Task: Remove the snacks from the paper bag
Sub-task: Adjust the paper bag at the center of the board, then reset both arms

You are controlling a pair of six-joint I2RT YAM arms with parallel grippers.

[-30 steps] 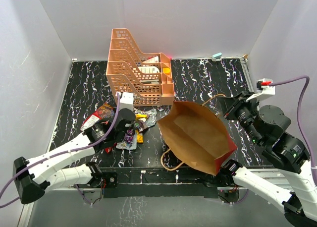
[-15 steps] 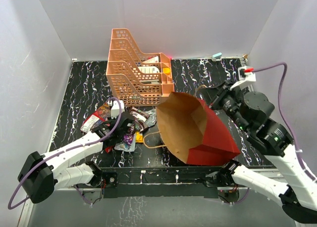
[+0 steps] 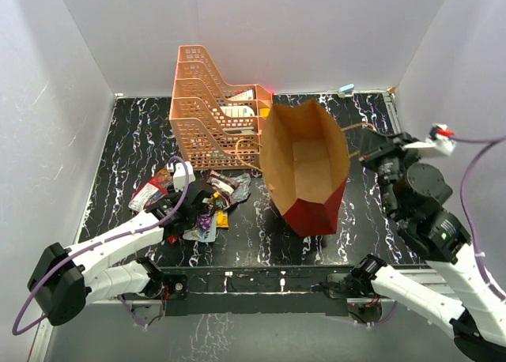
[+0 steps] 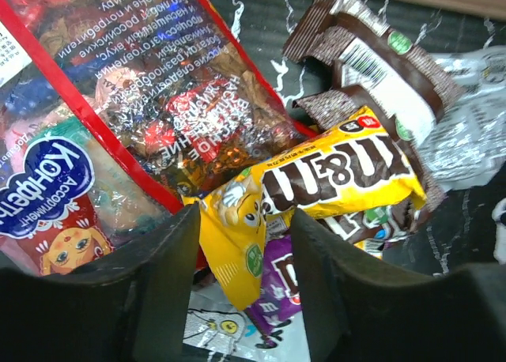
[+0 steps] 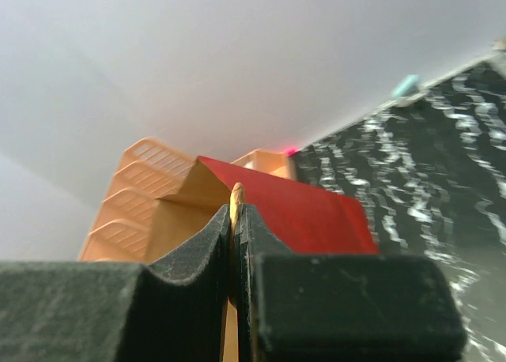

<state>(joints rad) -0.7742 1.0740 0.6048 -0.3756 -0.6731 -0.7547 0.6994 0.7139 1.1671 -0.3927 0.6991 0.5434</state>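
The paper bag stands near-upright in mid-table, dark red outside, its brown inside showing nothing in it from above. My right gripper is shut on the bag's tan cord handle at the bag's right side. The snacks lie piled on the table left of the bag: a large red bag, a yellow packet, a brown packet, a purple one and a silver one. My left gripper hangs open over the pile, the yellow packet's corner lying loose between its fingers.
An orange lattice tray rack with items inside stands at the back, touching the bag's left rim. White walls close off the left, back and right. The black marbled table runs to the near edge by the arm bases.
My right arm has swung the bag from lying tilted near the front to near-upright farther back. My left gripper, shut a moment ago, has opened over the snack pile.
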